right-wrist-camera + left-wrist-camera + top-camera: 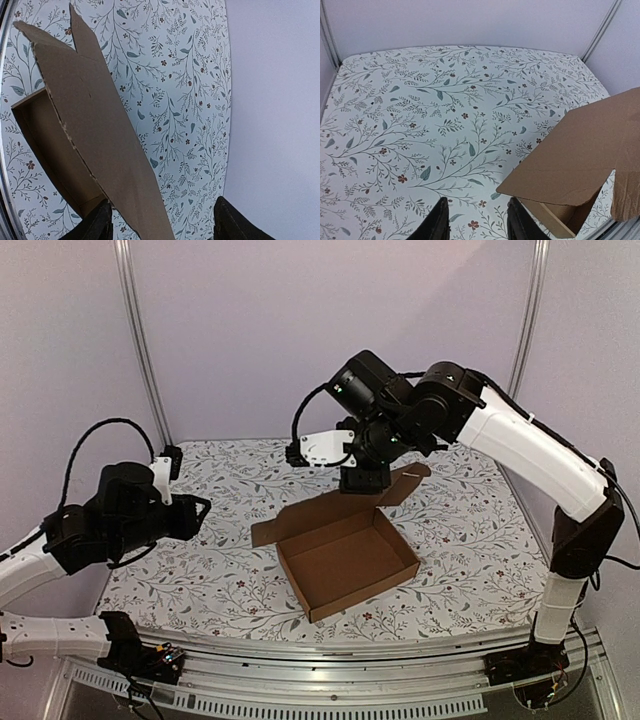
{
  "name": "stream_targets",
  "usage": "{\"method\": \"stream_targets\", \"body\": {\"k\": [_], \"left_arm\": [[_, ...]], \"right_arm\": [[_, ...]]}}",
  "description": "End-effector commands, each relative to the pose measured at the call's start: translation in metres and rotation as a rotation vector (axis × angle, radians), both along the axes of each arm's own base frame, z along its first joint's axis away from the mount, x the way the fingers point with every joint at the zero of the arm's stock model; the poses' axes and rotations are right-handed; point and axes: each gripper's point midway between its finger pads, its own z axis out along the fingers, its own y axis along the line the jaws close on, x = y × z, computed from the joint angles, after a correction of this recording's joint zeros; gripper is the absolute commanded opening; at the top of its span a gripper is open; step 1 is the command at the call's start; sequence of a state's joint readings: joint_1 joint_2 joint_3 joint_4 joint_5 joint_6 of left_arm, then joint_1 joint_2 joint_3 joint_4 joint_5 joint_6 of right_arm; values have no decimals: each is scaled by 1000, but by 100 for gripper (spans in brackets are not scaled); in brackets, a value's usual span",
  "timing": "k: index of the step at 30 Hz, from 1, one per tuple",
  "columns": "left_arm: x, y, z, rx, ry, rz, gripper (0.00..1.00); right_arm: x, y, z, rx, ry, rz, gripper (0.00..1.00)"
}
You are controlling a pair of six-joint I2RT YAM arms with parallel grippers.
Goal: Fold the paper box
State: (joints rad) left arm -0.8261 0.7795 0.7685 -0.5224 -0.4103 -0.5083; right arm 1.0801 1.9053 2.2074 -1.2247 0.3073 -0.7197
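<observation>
Top view. The paper box (345,562) sits on the floral table (200,575), at centre frame and slightly right. The tray is formed, with four walls up, a bare floor and nothing inside. The lid panel (398,488) rises from the far wall toward the upper right of the frame and is not brought over the tray. A side ear (265,532) sticks out at its left end.

My right gripper (362,482) hangs over the lid's top edge, just above centre frame. In the right wrist view my fingers (97,224) stand wide at the bottom corners. The lid's edge passes between them, close to the left-hand one, and is not pinched. Nothing is gripped.

My left gripper (479,224) is at the left of the top view, well apart from the box. Its jaws are partly open with nothing between them. Its camera catches the box corner at lower right.

Judgement: the base is done, so the task looks past halfway. What is left is to swing the lid down over the tray, then tuck the ears and front flap. Closure has not begun.
</observation>
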Motion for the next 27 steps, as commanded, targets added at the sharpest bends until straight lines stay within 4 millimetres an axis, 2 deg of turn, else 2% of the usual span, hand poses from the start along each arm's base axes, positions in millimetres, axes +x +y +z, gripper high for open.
{"method": "stream_targets", "body": {"k": [1,7,11,16,19,23,27], "left_arm": [[-6,-20,-15,-18,43,-106,42],[-21,-57,-34,-86,102,-304,60],[-32,-75,-45,-120,137,-411,65],[-37,-76,-52,-133,121,-440,68],[-41,-78,-60,-135,142,-459,72],[-44,-79,-77,-107,195,-455,74],[-51,-75,-91,-41,218,-439,77]], "right_arm": [[-11,-7,16,70,1,-3,67],[-14,-11,1,87,15,-16,70],[-12,-9,-7,90,28,-20,70],[-7,-11,-12,80,33,-37,69],[-1,-21,-13,85,35,-68,70],[9,-43,-9,128,23,-160,70],[17,-70,-13,166,14,-265,71]]}}
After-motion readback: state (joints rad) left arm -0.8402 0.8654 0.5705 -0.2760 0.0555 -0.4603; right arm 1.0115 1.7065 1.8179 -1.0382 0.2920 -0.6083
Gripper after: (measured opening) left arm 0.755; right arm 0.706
